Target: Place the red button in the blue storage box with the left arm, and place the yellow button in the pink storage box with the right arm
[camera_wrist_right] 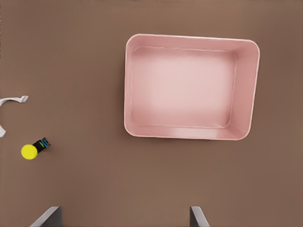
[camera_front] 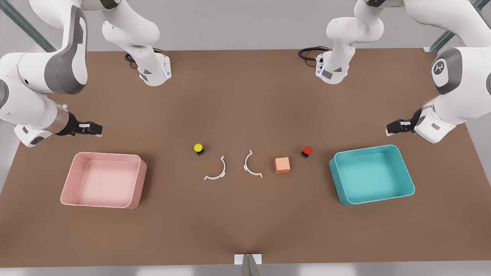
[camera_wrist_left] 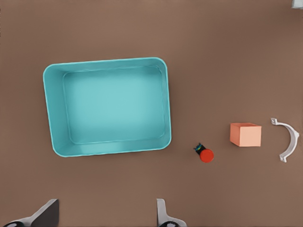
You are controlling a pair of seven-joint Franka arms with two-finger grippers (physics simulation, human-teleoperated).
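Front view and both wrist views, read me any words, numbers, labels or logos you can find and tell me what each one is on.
No readable words or numbers.
A round white emblem on the grey joint cover of the arm at the front view's right: too small to read.
Small markings on the two arm bases: too blurred to read.

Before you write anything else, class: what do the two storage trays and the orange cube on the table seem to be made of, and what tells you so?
The pink storage box and the blue storage box look like moulded plastic: thin walls, rounded corners, an even colour and a soft sheen. The cube is matte salmon-orange with flat faces and sharp edges; it could be foam, painted wood or plastic, and the look leaves that open.
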